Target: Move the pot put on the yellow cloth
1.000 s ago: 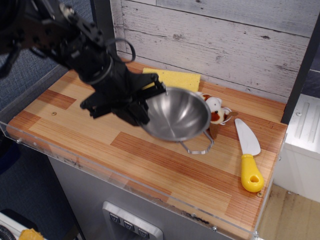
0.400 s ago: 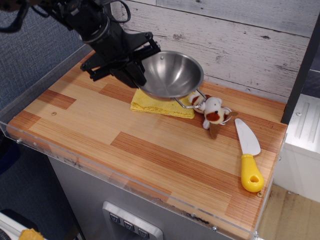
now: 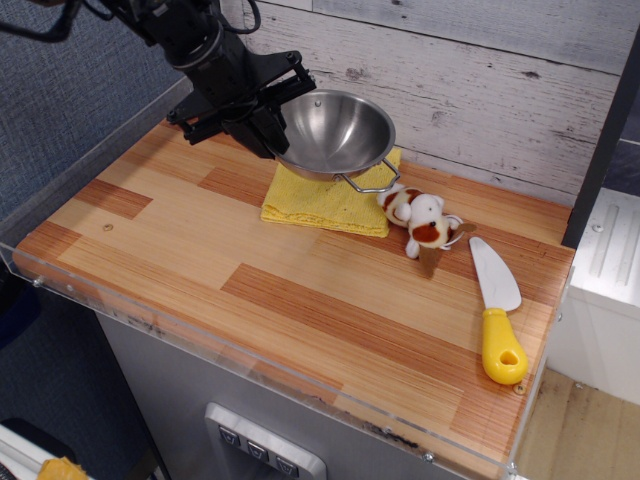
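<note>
The pot (image 3: 335, 132) is a shiny steel bowl with a wire loop handle on its right side. My gripper (image 3: 272, 122) is shut on its left rim and holds it tilted a little, just above the far part of the yellow cloth (image 3: 325, 203). The cloth lies flat at the back middle of the wooden counter. I cannot tell whether the pot's bottom touches the cloth. The black arm comes in from the upper left.
A small white and brown plush toy (image 3: 421, 219) lies right of the cloth. A knife (image 3: 497, 310) with a yellow handle lies at the right. The white plank wall (image 3: 470, 80) rises behind. A clear rim (image 3: 230, 350) edges the counter front.
The gripper carried the pot from the counter's middle up and back, uncovering the cloth. Over the last half second it moved the pot a little further back and left over the cloth.
</note>
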Available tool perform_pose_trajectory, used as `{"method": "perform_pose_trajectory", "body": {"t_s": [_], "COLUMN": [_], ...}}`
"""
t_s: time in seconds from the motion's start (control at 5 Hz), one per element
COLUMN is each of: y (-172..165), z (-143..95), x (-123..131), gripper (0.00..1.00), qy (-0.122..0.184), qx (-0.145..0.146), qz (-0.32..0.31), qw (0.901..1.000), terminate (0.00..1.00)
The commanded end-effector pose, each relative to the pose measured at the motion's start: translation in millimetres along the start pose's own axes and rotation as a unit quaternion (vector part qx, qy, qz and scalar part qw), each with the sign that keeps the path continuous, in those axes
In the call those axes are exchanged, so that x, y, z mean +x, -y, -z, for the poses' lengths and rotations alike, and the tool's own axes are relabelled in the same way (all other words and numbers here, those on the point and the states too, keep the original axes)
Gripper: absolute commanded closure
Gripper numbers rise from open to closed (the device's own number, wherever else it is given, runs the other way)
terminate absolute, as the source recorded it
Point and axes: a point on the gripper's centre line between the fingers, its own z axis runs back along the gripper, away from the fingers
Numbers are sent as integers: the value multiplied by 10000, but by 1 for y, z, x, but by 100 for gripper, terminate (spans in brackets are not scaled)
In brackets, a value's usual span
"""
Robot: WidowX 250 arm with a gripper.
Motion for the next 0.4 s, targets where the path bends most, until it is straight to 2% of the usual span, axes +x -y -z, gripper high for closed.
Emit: {"method": "perform_pose_trajectory", "body": {"t_s": [0.0,0.2], "y": [-2,3], "z": [15,30], "x": [14,6], "gripper": [100,100], "qy": [45,-115], "qx": [-3,5], "qz": [88,39], "qw": [10000,9999], "terminate": [0,0]}}
